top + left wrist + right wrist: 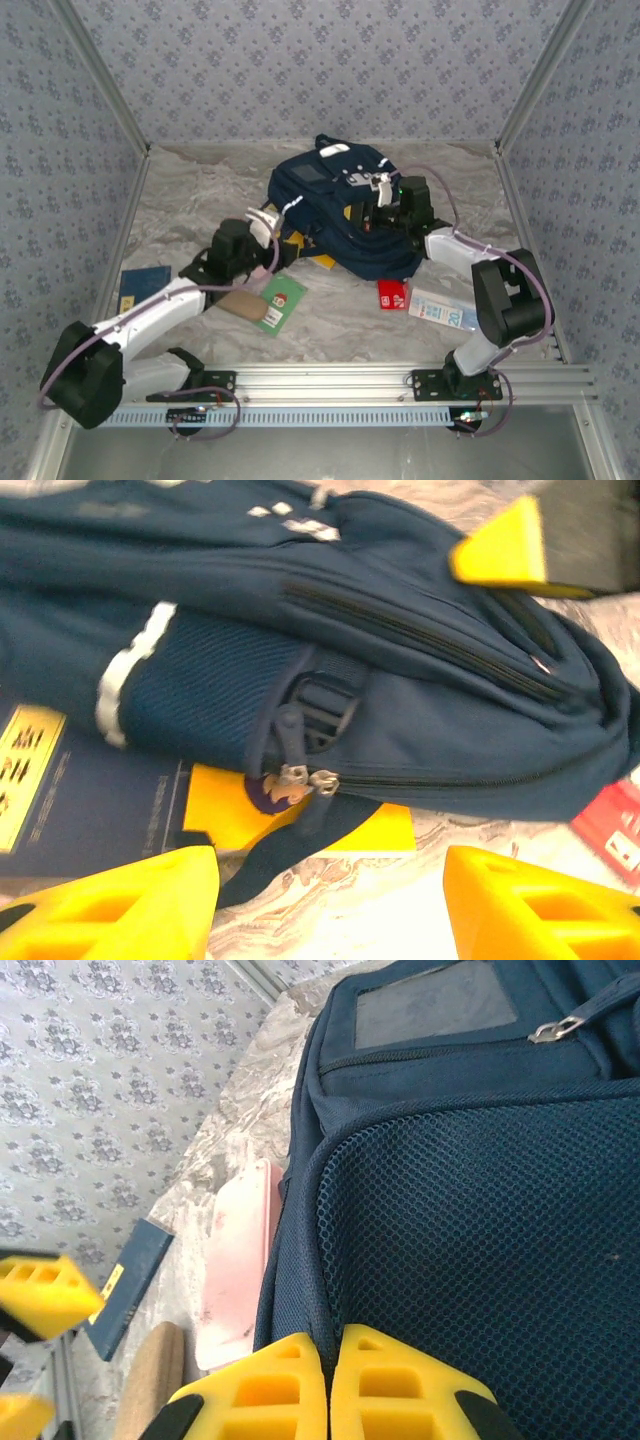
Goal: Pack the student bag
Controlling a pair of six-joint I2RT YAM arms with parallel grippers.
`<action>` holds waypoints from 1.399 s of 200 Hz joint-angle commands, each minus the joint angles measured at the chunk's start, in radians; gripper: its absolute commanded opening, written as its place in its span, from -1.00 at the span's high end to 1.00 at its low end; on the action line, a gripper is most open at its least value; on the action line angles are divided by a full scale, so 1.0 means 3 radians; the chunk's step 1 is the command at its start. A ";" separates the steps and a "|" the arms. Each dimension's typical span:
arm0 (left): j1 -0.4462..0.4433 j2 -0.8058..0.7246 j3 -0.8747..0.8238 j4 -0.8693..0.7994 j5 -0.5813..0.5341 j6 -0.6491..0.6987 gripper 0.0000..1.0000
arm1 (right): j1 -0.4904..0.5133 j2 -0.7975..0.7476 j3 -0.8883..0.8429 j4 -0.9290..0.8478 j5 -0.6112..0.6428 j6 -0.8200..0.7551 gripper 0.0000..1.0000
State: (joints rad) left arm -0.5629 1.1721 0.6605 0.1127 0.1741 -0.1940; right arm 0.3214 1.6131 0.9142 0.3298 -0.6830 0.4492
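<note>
Marbled surface lies bare left of the student bag; our left fingers stand apart by its zip edge, and our right fingers are together against its mesh.

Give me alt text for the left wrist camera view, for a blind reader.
A large navy-blue fabric backpack with white stripe trim lies across a marbled table, its zipper pulls near centre. A flat yellow card and a dark blue book poke out beneath it. The left gripper, yellow jaws open, sits at the bottom edge.
</note>
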 commanded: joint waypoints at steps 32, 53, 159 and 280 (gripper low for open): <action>0.0116 0.0781 0.0847 -0.1104 0.0782 -0.0606 -0.29 | -0.0068 0.0193 0.0630 -0.0503 -0.0485 0.0258 1.00; 0.0135 0.0991 0.1026 -0.1203 0.0904 -0.0590 -0.30 | -0.0079 0.0255 0.0739 -0.0648 -0.0559 0.0335 1.00; 0.0221 0.1554 0.1321 -0.1337 0.0858 -0.0047 -0.36 | -0.0149 0.0361 0.0893 -0.0608 -0.0830 0.0676 1.00; 0.0131 0.2046 0.1588 -0.1094 0.0759 0.0378 0.11 | -0.0148 0.0430 0.0831 -0.0394 -0.0911 0.0802 1.00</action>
State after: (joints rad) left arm -0.5095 1.7630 1.1004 -0.2321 0.4099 -0.1394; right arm 0.2810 1.7378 1.1332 0.1360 -0.8909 0.6556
